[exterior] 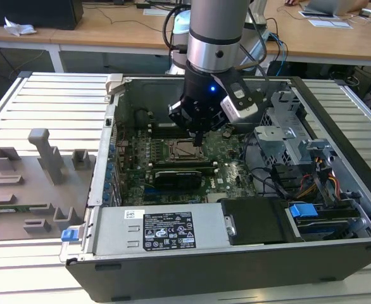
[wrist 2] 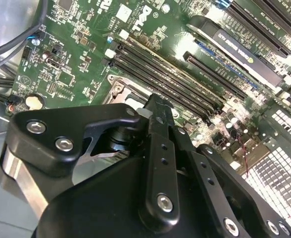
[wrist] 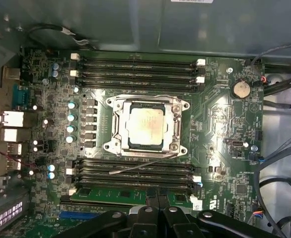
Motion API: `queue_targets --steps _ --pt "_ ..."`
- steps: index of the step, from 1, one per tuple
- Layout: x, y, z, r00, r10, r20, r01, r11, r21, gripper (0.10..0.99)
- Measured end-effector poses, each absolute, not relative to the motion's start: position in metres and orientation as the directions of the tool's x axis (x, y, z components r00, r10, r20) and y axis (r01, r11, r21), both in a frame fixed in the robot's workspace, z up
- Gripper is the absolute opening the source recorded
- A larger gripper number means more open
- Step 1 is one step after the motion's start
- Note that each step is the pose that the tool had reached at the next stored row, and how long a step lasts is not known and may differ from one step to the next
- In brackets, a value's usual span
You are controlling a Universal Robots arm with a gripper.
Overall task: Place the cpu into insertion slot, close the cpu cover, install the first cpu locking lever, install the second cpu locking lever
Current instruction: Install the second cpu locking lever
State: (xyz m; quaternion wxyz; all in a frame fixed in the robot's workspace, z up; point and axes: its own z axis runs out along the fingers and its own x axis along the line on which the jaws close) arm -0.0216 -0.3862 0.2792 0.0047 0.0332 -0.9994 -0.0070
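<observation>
Gripper [exterior: 198, 140], fingers clenched and empty, hovers over the cpu [wrist: 145, 126] seated under the closed cpu cover [wrist: 148, 104]; a locking lever [wrist: 143, 166] at six o'clock likely needs steady downward pressure.

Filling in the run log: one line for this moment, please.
cpu: in insertion slot | cpu cover: down around it | lever: loose | gripper: above socket

Cpu [wrist: 145, 124] — matt pale metal; cpu cover [wrist: 116, 130] — silvery metal.
</observation>
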Motion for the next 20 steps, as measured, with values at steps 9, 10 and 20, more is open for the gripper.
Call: queue_targets --steps 9,10,20 --pt "-0.022 -0.397 0.262 -0.998 -0.067 0.004 -0.066 0.994 0.086 0.106" --pt "-0.022 -0.397 0.258 -0.998 -0.067 0.004 -0.066 0.993 0.093 0.106" --pt "-0.041 -0.385 0.227 -0.998 -0.067 0.004 -0.066 0.993 0.094 0.106"
